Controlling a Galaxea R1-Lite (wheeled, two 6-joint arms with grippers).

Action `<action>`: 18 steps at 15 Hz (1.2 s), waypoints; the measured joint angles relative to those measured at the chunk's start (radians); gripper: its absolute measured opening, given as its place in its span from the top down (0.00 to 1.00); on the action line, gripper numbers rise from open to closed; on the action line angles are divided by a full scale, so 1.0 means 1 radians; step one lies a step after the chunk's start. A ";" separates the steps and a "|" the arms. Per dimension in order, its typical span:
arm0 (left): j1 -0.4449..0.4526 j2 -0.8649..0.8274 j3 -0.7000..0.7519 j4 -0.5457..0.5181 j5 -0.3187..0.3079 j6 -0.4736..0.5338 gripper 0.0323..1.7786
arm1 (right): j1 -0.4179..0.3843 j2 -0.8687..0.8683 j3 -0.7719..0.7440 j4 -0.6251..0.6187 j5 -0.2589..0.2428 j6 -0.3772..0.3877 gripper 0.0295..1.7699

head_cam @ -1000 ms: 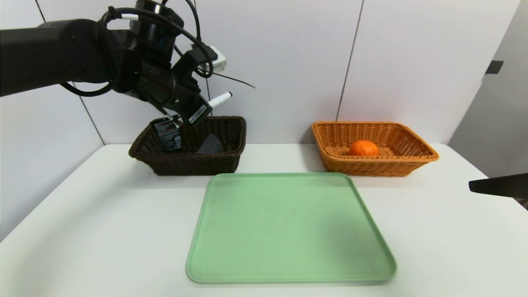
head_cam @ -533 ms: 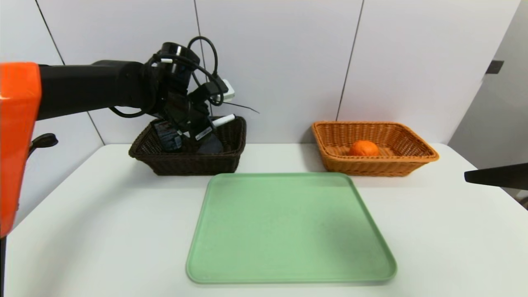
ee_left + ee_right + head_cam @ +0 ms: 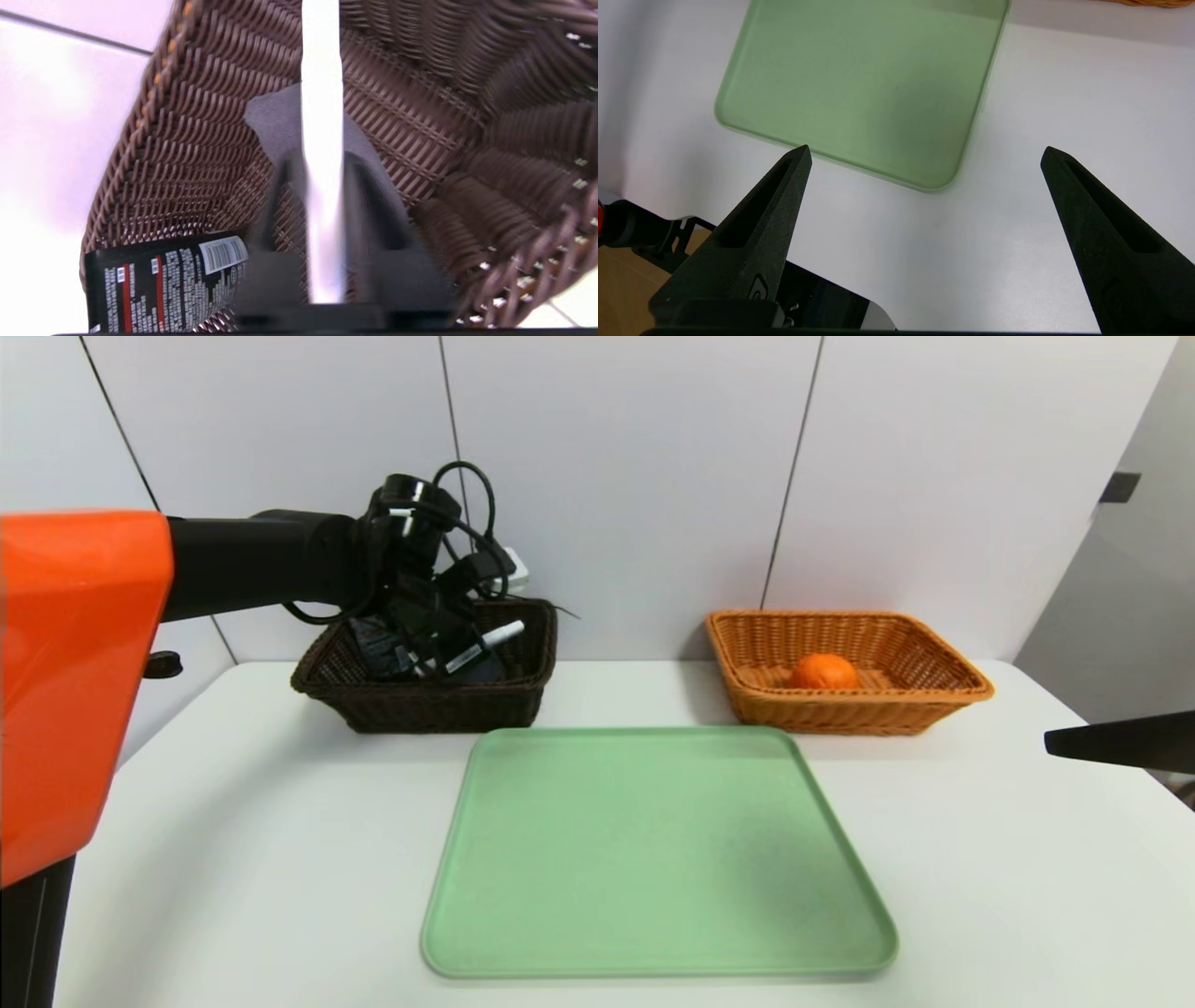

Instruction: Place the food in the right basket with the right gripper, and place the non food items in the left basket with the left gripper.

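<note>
Head view: the left end effector [image 3: 448,649] is lowered inside the left basket [image 3: 523,700], with the white pen [image 3: 495,637] between its jaws; the black tube [image 3: 373,649] lies at the basket's left wall. The orange [image 3: 822,671] rests in the right basket [image 3: 934,709], so the food step reads as done. The green tray [image 3: 653,859] lies bare on the white counter [image 3: 233,859], in front of and between the two baskets. Only a dark fingertip of the right end effector [image 3: 1116,744] shows at the right edge, parked above the counter. White wall panels close the room behind; a grey panel stands at the far right. Left wrist view: the pen [image 3: 322,140] runs between the jaws above the grey cloth [image 3: 275,121], with the tube [image 3: 163,280] against the weave; whether the jaws pinch the pen or have let it go cannot be told. Likely risks: a release with the pen angled across the rim could let it roll out over the side, and a withdrawal could snag the wicker and drag the basket. Right wrist view: the right end effector [image 3: 924,154] has its jaws spread wide and empty above the counter [image 3: 1017,233], near a corner of the tray [image 3: 859,84].
</note>
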 joint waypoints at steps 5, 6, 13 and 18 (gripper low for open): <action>0.001 0.003 0.001 -0.011 0.000 -0.100 0.41 | 0.000 0.000 0.000 0.000 0.001 0.001 0.04; 0.001 -0.002 0.001 -0.011 0.000 -0.128 0.37 | 0.000 -0.001 0.000 0.000 0.001 0.001 0.04; 0.013 -0.084 0.001 0.013 0.130 -0.461 0.18 | -0.001 -0.003 -0.005 -0.043 -0.008 -0.003 0.04; 0.014 -0.233 0.018 0.285 0.157 -0.685 0.11 | -0.014 0.002 -0.012 -0.049 -0.011 -0.008 0.04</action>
